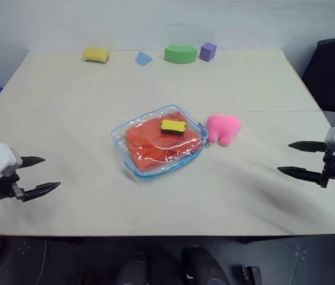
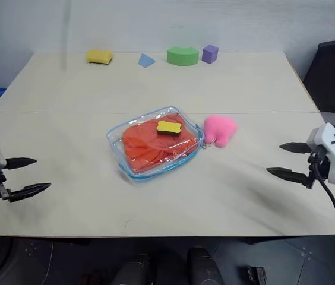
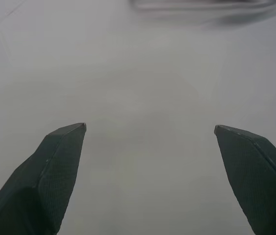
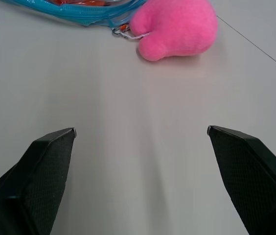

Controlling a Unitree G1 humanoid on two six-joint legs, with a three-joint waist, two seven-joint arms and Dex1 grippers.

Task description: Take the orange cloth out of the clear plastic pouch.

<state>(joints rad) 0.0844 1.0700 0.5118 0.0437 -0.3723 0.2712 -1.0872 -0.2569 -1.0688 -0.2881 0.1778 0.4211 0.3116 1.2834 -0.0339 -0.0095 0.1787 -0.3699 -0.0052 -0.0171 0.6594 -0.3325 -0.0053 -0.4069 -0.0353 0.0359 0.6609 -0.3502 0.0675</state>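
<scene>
You had the clear plastic pouch (image 1: 158, 142) lying flat near the middle of the bench (image 1: 155, 83), with the orange cloth (image 1: 155, 145) inside it and a yellow block (image 1: 172, 126) resting on top. The pink foam lump (image 1: 223, 129) sat just beside the pouch's zipper pull. Your left gripper (image 1: 40, 176) and right gripper (image 1: 295, 158) hovered well apart from the pouch, each with its fingers spread wide and holding nothing.

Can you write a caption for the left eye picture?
Orange cloth sits inside the clear pouch, both open grippers waiting.
</scene>
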